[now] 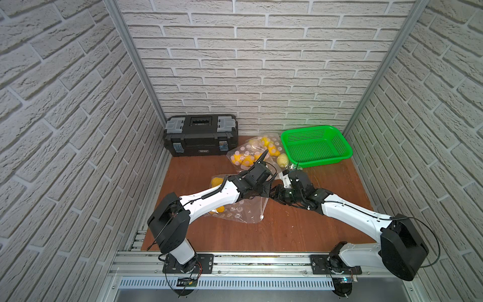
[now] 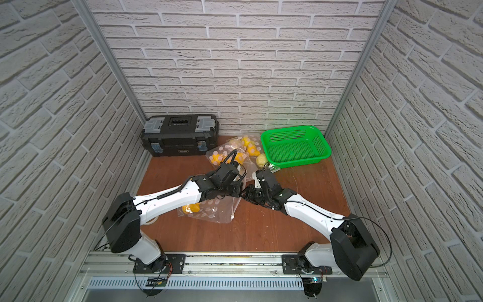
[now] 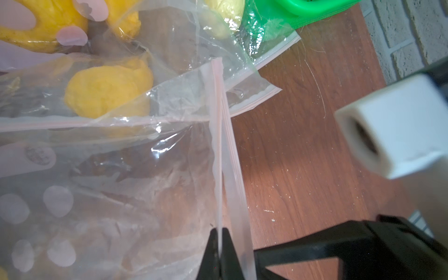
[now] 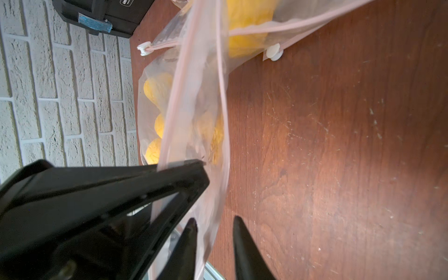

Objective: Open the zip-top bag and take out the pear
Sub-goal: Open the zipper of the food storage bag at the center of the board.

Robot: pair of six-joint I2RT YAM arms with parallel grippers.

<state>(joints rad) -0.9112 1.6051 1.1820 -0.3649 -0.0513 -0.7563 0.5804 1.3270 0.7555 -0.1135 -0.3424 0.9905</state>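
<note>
Because the bag (image 1: 245, 211) is thin clear film, it will likely sag, crumple and slip rather than keep a shape. The one firm place to take it is the stiffer pink zip strip along its mouth. The bag lies on the wooden table (image 1: 287, 230) near the middle, partly under the left arm, with its mouth end raised toward the two claws.

The left gripper (image 3: 219, 238) is pinched tight on one lip of that strip. The right gripper (image 4: 215, 232) has its fingers a narrow way apart with the other lip hanging between them, and I judge it has no hold on it yet. The two lips stand apart near the claws, so the mouth looks partly open.

The pear (image 2: 190, 208) sits inside the bag and shows yellow through the film, at the end away from the mouth. It is not the only yellow fruit in there. It looks light and rounded, apt to roll in the loose film, so it should be taken across its belly once the mouth is wide. Other bags of yellow fruit (image 1: 251, 154) lie further back.
</note>
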